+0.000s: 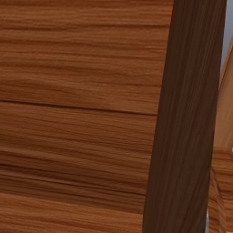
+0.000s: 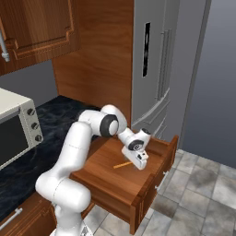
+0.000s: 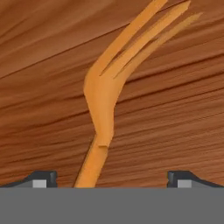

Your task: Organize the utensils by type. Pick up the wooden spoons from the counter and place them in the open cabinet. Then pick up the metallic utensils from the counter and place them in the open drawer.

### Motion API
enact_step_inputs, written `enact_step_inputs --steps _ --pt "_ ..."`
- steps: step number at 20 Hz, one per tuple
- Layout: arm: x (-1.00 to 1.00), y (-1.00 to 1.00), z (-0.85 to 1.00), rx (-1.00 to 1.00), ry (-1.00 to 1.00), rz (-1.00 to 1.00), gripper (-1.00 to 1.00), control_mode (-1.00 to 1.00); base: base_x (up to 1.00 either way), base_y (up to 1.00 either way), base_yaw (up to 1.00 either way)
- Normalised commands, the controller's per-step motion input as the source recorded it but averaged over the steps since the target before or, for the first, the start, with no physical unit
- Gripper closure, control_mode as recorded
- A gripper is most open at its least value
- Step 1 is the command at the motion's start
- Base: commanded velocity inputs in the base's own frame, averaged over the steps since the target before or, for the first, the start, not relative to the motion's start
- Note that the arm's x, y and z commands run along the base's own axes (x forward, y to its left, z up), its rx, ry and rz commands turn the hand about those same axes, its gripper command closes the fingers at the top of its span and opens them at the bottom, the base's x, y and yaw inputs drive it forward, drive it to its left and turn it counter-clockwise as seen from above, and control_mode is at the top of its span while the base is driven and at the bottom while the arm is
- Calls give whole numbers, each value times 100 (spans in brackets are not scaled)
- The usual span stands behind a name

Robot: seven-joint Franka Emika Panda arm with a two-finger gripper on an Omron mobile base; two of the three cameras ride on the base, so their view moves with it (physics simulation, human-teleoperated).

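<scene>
orange 3-tined fork (image 3: 103, 100), wood-grain drawer (image 2: 152, 182)

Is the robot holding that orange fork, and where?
Nothing is held: the tool is open, and the fork lies free between its tips in the drawer.

At our left we see a toaster oven (image 2: 16, 126) with three knobs on the dark marbled counter (image 2: 55, 122), a closed wooden wall cabinet (image 2: 39, 27) above it, a steel refrigerator (image 2: 161, 69) ahead and grey floor tiles (image 2: 203, 184) below.
</scene>
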Motion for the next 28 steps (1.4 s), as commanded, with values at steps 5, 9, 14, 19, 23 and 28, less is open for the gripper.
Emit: enact_step_inputs --steps 5,9,14,19,23,28 --pt "19 3 55 -2 -4 0 -100 -100 0 0 0" --pt "-7 2 100 -14 0 0 -100 -100 0 0 0" --pt "-33 1 89 -27 -1 1 -100 -100 0 0 0" --pt "-63 3 59 -30 -8 9 -100 -100 0 0 0" --pt "-67 13 64 -20 -12 8 -100 -100 0 0 0" --pt "-51 5 79 -9 -10 4 -100 -100 0 0 0"
